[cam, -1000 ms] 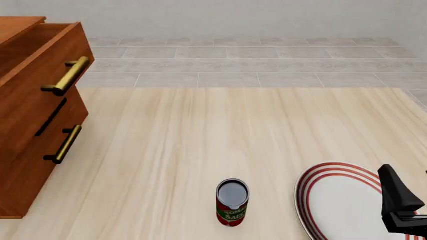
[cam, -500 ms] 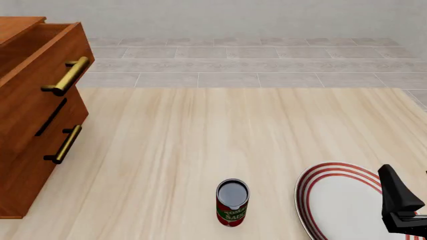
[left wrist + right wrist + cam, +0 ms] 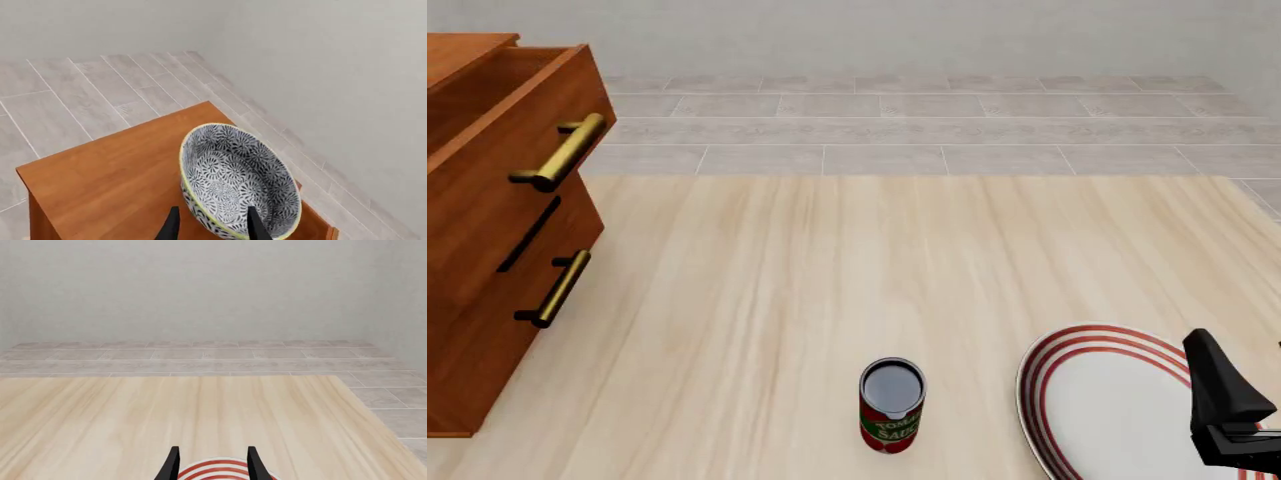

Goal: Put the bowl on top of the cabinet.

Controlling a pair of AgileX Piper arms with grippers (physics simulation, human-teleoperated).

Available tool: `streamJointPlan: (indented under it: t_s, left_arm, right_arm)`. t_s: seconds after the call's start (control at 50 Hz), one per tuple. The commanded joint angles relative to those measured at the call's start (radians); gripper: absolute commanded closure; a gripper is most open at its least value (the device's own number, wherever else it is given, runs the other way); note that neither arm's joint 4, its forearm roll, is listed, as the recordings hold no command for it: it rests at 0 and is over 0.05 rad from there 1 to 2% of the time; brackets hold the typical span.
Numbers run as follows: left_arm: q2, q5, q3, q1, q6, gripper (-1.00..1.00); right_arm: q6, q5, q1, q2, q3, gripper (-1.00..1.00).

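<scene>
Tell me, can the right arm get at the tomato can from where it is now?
Probably yes. The right gripper sits over the plate, and only bare table lies between it and the upright can.

Bowl [image 3: 237, 185] on cabinet [image 3: 501, 215] top; can [image 3: 892, 405] left of plate [image 3: 1108, 405].

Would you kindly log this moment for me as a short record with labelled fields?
bowl: sits on the cabinet top, near its corner, upright
left claw: open, one fingertip on either side of the bowl's near rim
right claw: open, over the edge of the plate, holding nothing
can: upright on the table, to the left of the plate
cabinet drawer: top drawer pulled out
task state: bowl already on top
</scene>
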Motion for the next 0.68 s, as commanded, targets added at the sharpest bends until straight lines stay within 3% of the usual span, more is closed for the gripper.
streamJointPlan:
  t_s: [0.02,0.18,0.4,0.68]
  left_arm:
    - [-0.109,0.072,-0.038,-0.056,0.044,-1.0]
    - [-0.232,0.178,-0.116,-0.111,0.103,-1.0]
    - [-0.359,0.284,-0.189,-0.17,0.13,-1.0]
    - [-0.456,0.322,-0.162,-0.245,0.151,-1.0]
  right_arm:
    - [0.0,0.0,0.0,0.0,0.0,-1.0]
    - [0.0,0.0,0.0,0.0,0.0,-1.0]
    - [0.0,0.0,0.0,0.0,0.0,-1.0]
    - [0.0,0.0,0.0,0.0,0.0,-1.0]
